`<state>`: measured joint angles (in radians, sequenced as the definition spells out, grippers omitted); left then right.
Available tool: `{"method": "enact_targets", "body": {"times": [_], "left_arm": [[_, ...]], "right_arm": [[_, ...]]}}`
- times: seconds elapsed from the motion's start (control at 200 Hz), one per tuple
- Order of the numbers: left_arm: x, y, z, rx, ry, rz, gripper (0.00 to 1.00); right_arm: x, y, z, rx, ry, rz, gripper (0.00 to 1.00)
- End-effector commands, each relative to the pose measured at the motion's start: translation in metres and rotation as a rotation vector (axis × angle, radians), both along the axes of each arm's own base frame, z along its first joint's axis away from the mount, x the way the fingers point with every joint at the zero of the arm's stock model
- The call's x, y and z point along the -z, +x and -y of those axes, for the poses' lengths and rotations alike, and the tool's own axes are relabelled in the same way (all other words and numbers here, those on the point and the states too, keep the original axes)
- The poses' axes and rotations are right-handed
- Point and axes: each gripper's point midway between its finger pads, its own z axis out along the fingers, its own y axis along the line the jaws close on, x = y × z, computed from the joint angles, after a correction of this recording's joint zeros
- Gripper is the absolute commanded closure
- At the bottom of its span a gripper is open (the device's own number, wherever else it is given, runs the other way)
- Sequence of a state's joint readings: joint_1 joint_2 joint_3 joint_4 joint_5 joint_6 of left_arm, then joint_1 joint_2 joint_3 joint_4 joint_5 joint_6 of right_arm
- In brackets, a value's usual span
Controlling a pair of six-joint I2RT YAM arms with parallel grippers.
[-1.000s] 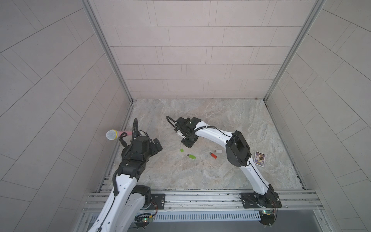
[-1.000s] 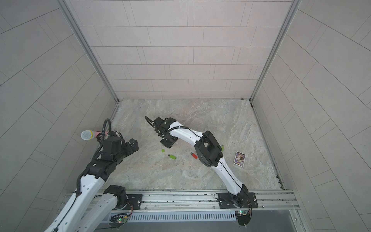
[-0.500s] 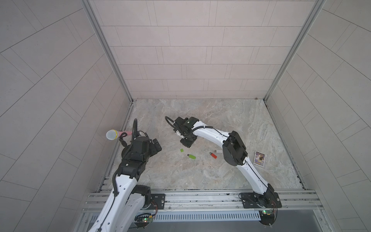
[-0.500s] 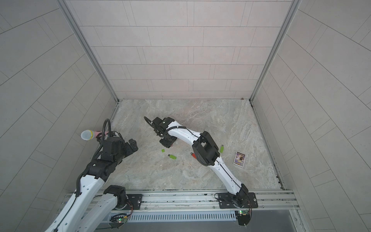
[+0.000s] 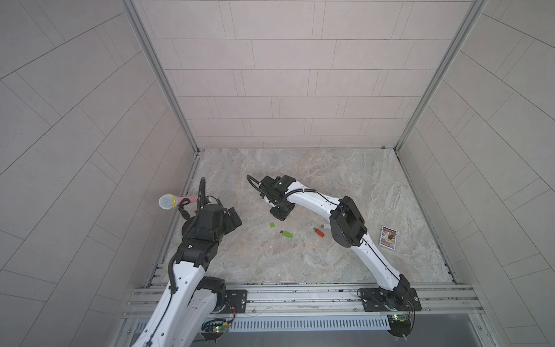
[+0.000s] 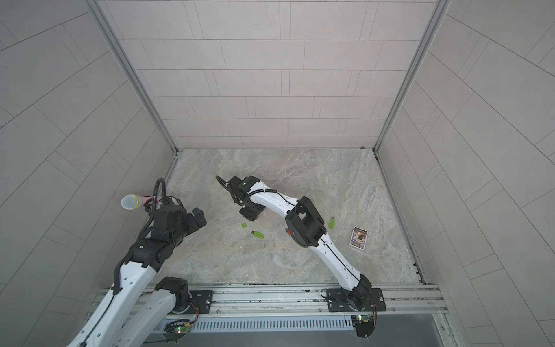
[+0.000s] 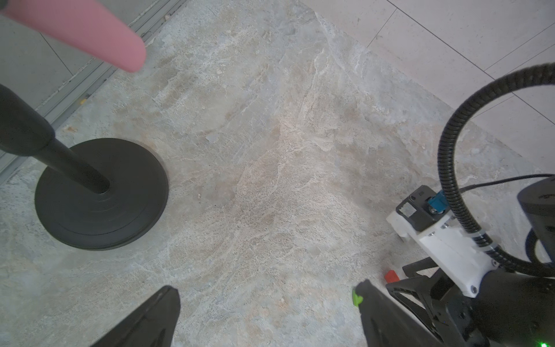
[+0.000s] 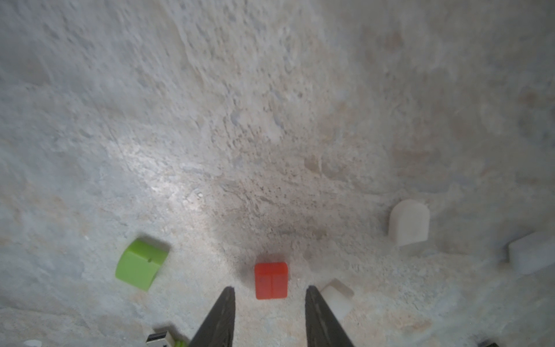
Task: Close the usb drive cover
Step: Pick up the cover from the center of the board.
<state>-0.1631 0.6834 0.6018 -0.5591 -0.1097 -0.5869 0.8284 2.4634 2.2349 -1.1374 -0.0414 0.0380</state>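
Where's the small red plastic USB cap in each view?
Top view: not visible, under the black right hand.
Top view: same, under the right hand.
Left wrist: small red plastic cap at that hand's fingertips.
Right wrist: cap just beyond the open fingertips.
Shared landmark: the right hand.

Stone tabletop (image 5: 300, 258) with drives (image 5: 286, 234), caps (image 5: 272, 225), card (image 5: 388, 237)

Pink microphone (image 5: 172, 201) on black stand (image 7: 126, 207), picture card (image 5: 388, 237) on marble table (image 5: 330, 180)

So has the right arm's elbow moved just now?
Yes, a little: in a top view the elbow has slid closer to the red drive, away from the card.
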Motion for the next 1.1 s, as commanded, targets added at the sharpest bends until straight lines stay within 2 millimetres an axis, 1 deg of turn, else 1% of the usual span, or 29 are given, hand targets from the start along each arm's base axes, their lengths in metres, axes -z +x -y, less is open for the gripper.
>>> {"method": "enact_targets", "body": {"times": [0.0,0.27,0.505,0.56,0.645,0.821,0.886,0.931,0.976,1.091], "left_arm": [[-0.012,0.002,-0.003,-0.010,0.008,0.020,0.00],[-0.008,0.000,0.005,0.025,-0.021,0.003,0.00],[-0.009,-0.001,0.006,0.029,-0.025,0.009,0.00],[-0.010,-0.001,0.006,0.030,-0.025,0.010,0.00],[-0.011,-0.002,0.007,0.034,-0.028,0.011,0.00],[-0.011,-0.004,0.009,0.046,-0.042,0.012,0.00],[-0.011,-0.004,0.010,0.047,-0.048,0.012,0.00],[-0.011,-0.004,0.011,0.050,-0.053,0.011,0.00],[-0.011,-0.004,0.012,0.052,-0.055,0.012,0.00],[-0.011,-0.005,0.012,0.054,-0.056,0.011,0.00]], "right_arm": [[0.014,-0.004,0.006,0.005,-0.030,-0.046,0.62],[0.023,-0.009,0.005,0.000,-0.021,-0.090,0.63],[0.031,-0.013,0.007,-0.005,-0.036,-0.120,0.70],[0.033,-0.013,0.009,-0.004,-0.039,-0.124,0.74],[0.035,-0.013,0.011,-0.002,-0.052,-0.125,0.74],[0.034,-0.016,0.013,-0.008,-0.056,-0.132,0.76],[0.032,-0.016,0.013,-0.014,-0.052,-0.130,0.81],[0.030,-0.014,0.013,-0.013,-0.052,-0.119,0.80],[0.029,-0.013,0.013,-0.008,-0.051,-0.113,0.77],[0.027,-0.014,0.010,-0.002,-0.033,-0.119,0.73]]}}
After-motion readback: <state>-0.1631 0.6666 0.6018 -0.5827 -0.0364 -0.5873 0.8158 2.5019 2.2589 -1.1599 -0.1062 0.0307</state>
